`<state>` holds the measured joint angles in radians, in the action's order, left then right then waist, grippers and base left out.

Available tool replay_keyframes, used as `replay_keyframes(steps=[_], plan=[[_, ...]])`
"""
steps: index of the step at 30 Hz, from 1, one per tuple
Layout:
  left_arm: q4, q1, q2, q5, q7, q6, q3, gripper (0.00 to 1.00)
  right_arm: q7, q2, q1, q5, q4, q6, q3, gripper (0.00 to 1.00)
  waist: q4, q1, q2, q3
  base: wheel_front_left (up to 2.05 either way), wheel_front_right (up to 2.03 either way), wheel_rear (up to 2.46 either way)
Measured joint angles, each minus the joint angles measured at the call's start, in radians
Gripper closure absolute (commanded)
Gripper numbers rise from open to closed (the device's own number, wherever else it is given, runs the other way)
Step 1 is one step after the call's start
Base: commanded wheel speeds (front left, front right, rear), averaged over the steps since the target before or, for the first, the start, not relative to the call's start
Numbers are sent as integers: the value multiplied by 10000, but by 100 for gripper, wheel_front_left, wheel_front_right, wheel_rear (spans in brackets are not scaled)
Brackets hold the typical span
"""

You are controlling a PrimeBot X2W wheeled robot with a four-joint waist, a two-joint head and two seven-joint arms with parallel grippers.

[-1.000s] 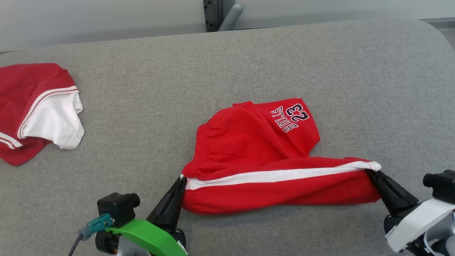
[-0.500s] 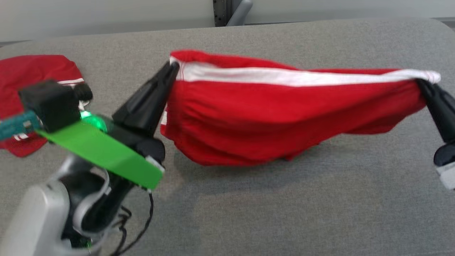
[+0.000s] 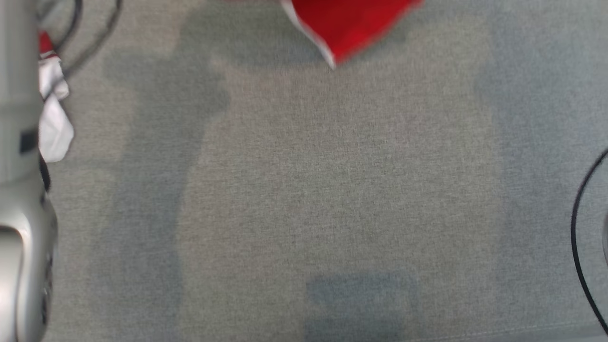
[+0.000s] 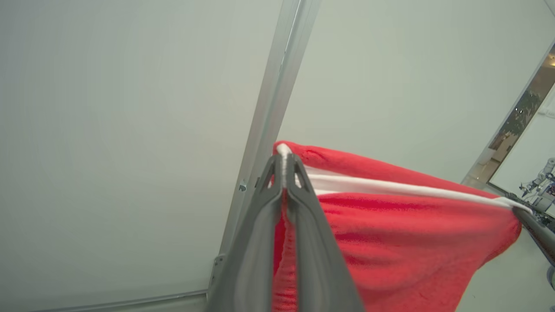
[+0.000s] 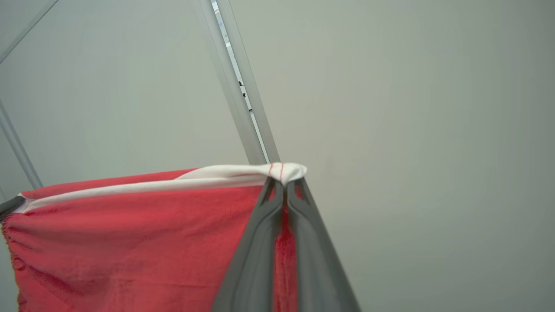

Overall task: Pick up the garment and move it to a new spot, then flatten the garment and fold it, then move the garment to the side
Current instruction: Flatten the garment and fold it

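Left claw [image 4: 284, 161] clenched on garment [image 4: 403, 234] corner, right claw [image 5: 284, 184] clenched on opposite corner; red tip dangles top centre, head view.

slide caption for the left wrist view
Left tool shut on the white-striped edge of the red garment, stretched across to the right tool.

We look down on a grey woven-fabric counter [image 3: 332, 190]. At the top edge we see the blurred lower corner of a red fabric garment [image 3: 354, 23] with a white strip along its left side. A soft shadow lies on the counter around it. A pale silver forearm [image 3: 16, 142] runs down the left edge, and just beside it lies a crumpled white and red cloth [image 3: 54, 123]. Thin black cables [image 3: 77, 14] loop at the top left, and 1 more black cable [image 3: 575, 228] curves along the right edge.
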<state>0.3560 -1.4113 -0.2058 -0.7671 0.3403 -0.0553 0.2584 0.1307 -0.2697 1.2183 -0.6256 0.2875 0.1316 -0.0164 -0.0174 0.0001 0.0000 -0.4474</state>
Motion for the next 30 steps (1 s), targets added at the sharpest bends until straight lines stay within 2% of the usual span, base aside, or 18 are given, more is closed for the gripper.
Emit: replay_keyframes(steps=[2, 5, 8, 11, 15, 17, 19, 22, 23, 28, 30], plan=[[961, -1029, 138, 290, -926, 226, -75, 100, -742, 466, 1185, 598, 903, 0, -142, 100, -65, 0, 0, -356, 0, 0, 0], [2219, -1893, 119, 702, -2180, 825, -40, 100, -1695, 907, 2189, 941, 1755, 0, 249, 100, -185, 0, 0, -846, 0, 0, 0], [3150, -2057, 65, 863, -3269, 1304, -6, 100, -2416, 1072, 2337, 759, 2192, -2, 949, 100, -328, 1, 0, -1285, 0, 0, 0], [3774, -1688, 61, 838, -4019, 1674, 234, 100, -2899, 882, 1744, 221, 2263, -8, 2002, 100, -465, 1, 0, -1660, 0, 0, 0], [4065, 597, 38, 414, -4612, 1818, 980, 100, -3321, 119, -360, -608, 2127, -10, 3678, 100, -640, 3, 0, -1839, 0, 0, 0], [3494, 1783, -10, -100, -4865, 1829, 1448, 100, -3467, -372, -1410, -1076, 1816, -10, 4422, 100, -678, 2, 0, -1744, 0, 0, 0], [2692, 2751, -318, -445, -5154, 1831, 1962, 100, -3620, -1035, -2306, -1425, 1363, -8, 4959, 100, -685, 1, 0, -1614, 0, 0, 0], [1592, 4326, -857, -1028, -5455, 1841, 2387, 100, -3808, -2004, -3577, -1866, 744, -12, 5417, 100, -597, 1, 0, -1415, 0, 0, 0], [1592, 4326, -857, -1028, -5455, 1841, 2387, 100, -3808, -2004, -3577, -1866, 744, -12, 5417, 100, -597, 1, 0, -1415, 0, 0, 0], [107, 7188, -1666, -1198, -5706, 1837, 2888, 100, -3921, -2964, -5728, -2155, -77, -4, 5553, 100, -456, -1, 0, -793, 0, 0, 0], [-435, 8264, -1766, -1290, -5781, 1632, 2895, 100, -3923, -3223, -6497, -1866, -445, -2, 5411, 100, -432, -1, 0, -452, 0, 0, 0]])
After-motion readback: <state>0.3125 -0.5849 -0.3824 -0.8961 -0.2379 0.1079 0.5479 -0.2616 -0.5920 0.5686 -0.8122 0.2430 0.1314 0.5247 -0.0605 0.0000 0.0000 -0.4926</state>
